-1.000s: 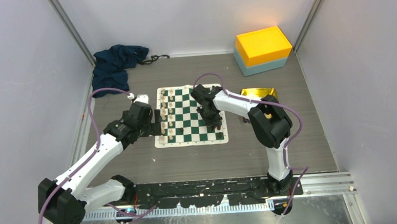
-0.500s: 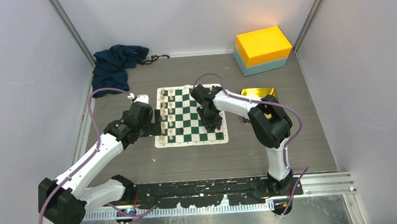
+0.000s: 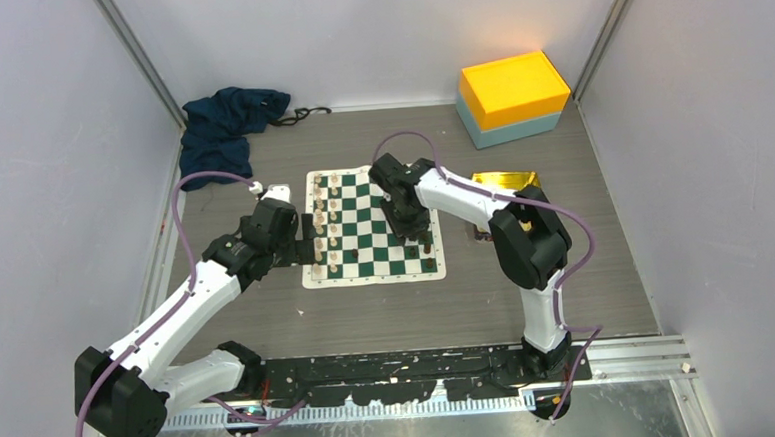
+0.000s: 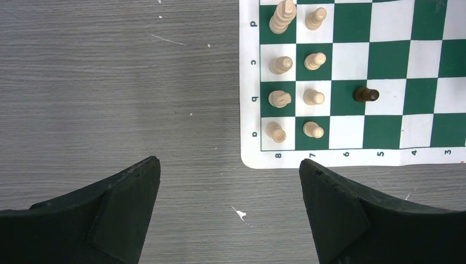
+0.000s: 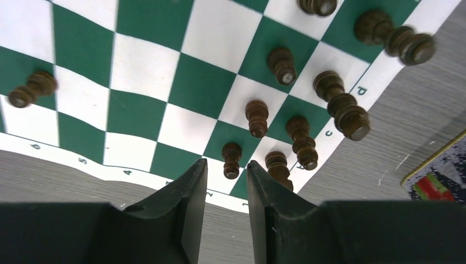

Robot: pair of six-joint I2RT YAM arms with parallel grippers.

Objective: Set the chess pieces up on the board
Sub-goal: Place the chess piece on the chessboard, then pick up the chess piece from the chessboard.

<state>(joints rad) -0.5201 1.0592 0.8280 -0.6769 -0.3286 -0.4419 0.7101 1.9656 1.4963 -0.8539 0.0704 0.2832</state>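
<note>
The board (image 3: 370, 241) lies mid-table, green and white checks. Cream chess pieces (image 4: 281, 66) stand in two rows along its left side. Dark chess pieces (image 5: 335, 104) cluster at its near right corner, and one dark piece (image 4: 365, 94) stands alone on a green square near the cream rows. My right gripper (image 5: 226, 165) hovers above that corner, open with a narrow gap and nothing between the fingers. A dark pawn (image 5: 231, 159) stands on the board just beyond its tips. My left gripper (image 4: 229, 165) is wide open over bare table, off the board's near left corner.
A shiny gold tray (image 3: 507, 182) sits right of the board, its corner (image 5: 439, 170) also showing in the right wrist view. An orange and teal box (image 3: 512, 97) is at the back right, and a dark blue cloth (image 3: 224, 127) at the back left.
My right gripper has opened and drawn up and back from the board's near right corner, leaving a dark piece standing there. The left arm has not moved.
</note>
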